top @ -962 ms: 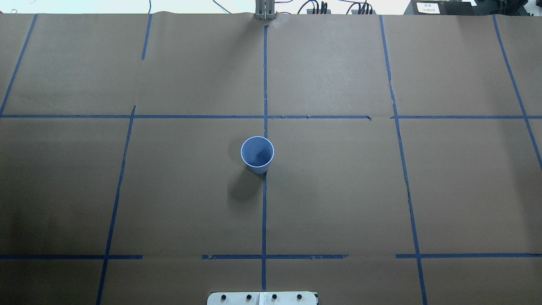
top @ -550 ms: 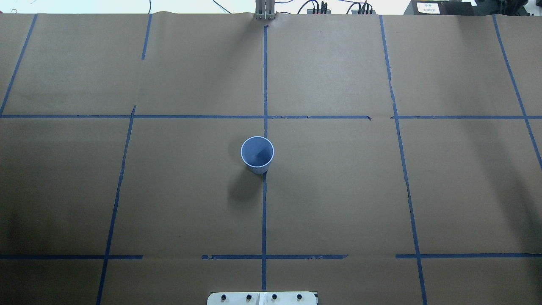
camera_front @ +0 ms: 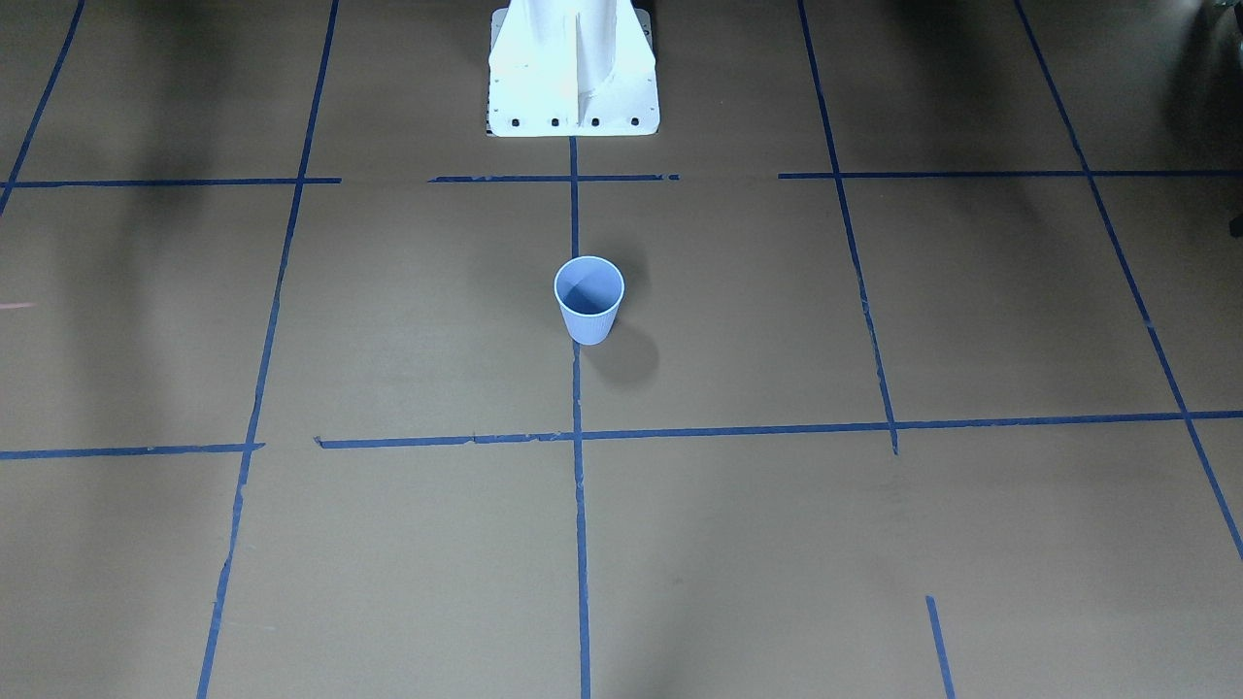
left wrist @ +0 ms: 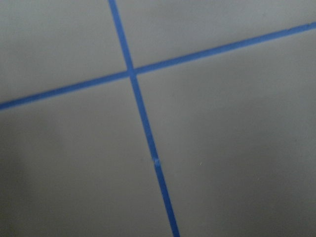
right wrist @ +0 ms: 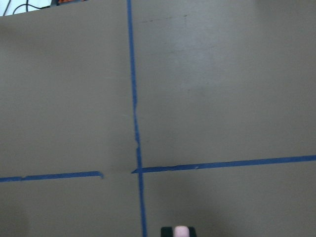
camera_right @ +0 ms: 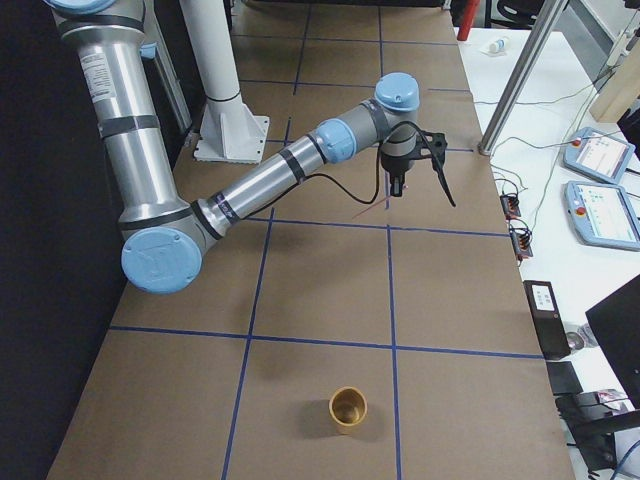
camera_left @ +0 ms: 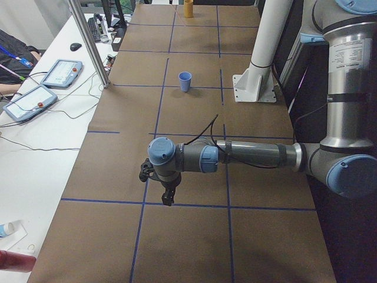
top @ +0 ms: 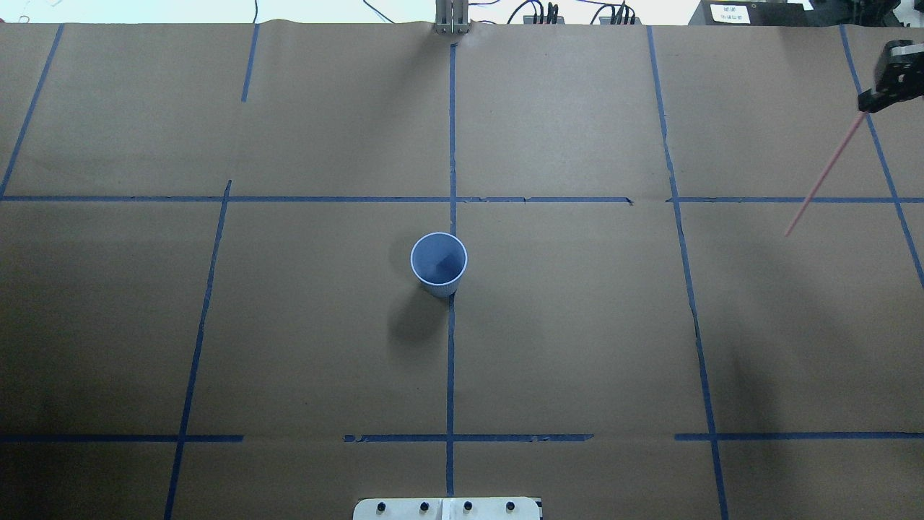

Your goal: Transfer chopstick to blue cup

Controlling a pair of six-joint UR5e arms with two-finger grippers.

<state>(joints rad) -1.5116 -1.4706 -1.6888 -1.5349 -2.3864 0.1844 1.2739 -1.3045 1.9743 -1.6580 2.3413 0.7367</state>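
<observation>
The blue cup (top: 439, 261) stands upright and empty at the table's middle, on the centre tape line; it also shows as the cup (camera_front: 588, 296) and the cup (camera_left: 185, 81). My right gripper (top: 868, 105) hangs at the far right edge, shut on the chopstick (top: 823, 173), a thin pink stick slanting down and left from its jaws. The chopstick's end (right wrist: 181, 231) shows between dark pads in the right wrist view. My left gripper (camera_left: 168, 198) points down over bare paper far to the cup's left, and I cannot tell whether it is open or shut.
Brown paper with blue tape lines (top: 451, 361) covers the table. The white robot base (camera_front: 573, 68) stands behind the cup. A yellow cup (camera_right: 348, 408) sits near the right end of the table. Tablets and cables (camera_left: 35, 88) lie on a side table.
My right gripper with the chopstick has come into the overhead view at its upper right edge; before, no arm showed there. The blue cup has not moved.
</observation>
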